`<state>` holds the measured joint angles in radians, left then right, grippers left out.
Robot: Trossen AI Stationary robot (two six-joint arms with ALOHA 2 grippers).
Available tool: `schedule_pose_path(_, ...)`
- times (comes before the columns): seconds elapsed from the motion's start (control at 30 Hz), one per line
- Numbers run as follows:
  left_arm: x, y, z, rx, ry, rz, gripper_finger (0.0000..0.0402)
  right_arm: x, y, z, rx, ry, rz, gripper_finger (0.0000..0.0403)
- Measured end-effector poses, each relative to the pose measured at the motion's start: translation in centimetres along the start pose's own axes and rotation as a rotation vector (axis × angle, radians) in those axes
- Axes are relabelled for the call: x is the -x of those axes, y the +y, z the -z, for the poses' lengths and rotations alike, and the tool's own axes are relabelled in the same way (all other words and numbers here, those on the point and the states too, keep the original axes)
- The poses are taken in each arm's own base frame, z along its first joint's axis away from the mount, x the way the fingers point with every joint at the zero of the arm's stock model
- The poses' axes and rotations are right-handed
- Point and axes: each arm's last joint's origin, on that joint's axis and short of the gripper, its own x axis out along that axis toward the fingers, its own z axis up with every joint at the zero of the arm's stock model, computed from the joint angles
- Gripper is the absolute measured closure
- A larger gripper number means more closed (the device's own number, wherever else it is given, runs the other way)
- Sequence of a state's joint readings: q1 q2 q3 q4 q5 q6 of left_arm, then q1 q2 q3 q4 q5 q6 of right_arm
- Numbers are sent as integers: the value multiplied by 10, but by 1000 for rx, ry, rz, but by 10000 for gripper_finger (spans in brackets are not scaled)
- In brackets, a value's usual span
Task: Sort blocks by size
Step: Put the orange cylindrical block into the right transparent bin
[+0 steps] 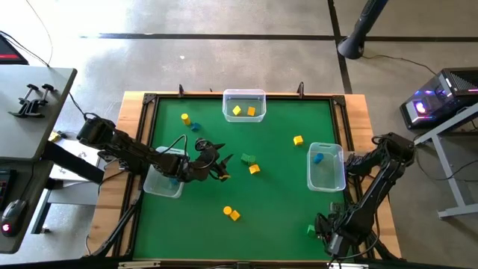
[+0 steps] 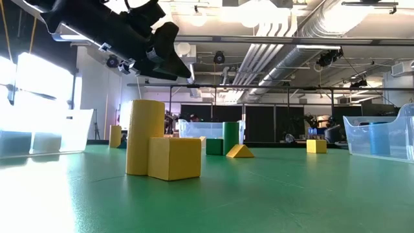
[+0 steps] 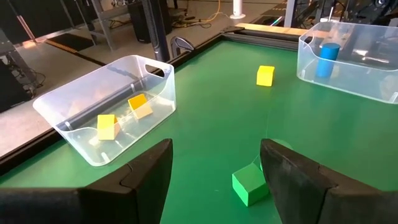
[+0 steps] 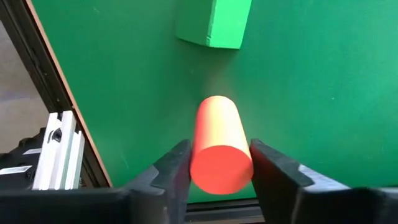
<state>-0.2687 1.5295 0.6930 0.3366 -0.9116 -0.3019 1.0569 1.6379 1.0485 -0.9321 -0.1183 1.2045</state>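
1. From above we see the right gripper (image 1: 321, 230) at the table's near right corner; only its wrist view shows its fingers grasping a red cylinder (image 4: 219, 146) beside a green block (image 4: 214, 22).
2. We see the left gripper (image 3: 214, 180) released, over mid-table.

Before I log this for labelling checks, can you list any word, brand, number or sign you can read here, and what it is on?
None readable in any view.
The blocks, such as the yellow cube and the red cylinder, are plain coloured.
The clear bins carry no label.
The equipment with lit lights beside the table shows no legible marking.
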Motion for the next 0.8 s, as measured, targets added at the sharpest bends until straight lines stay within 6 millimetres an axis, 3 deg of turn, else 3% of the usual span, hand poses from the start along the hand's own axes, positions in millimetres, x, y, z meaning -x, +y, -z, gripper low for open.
schedule_pose_path(0.07,0,0,0,0,0,0,172,0,-1,0,-1,5,4,273)
schedule_pose_path(0.23,0,0,0,0,0,0,172,2,-2,0,-6,-7,17,276)
schedule_pose_path(0.4,0,0,0,1,0,0,172,21,-14,-9,-8,-174,32,276)
schedule_pose_path(0.67,0,0,0,1,0,-1,172,79,-79,-36,-55,-310,186,276)
schedule_pose_path(0.8,0,0,0,4,-2,0,172,97,-121,-47,-165,-235,210,276)
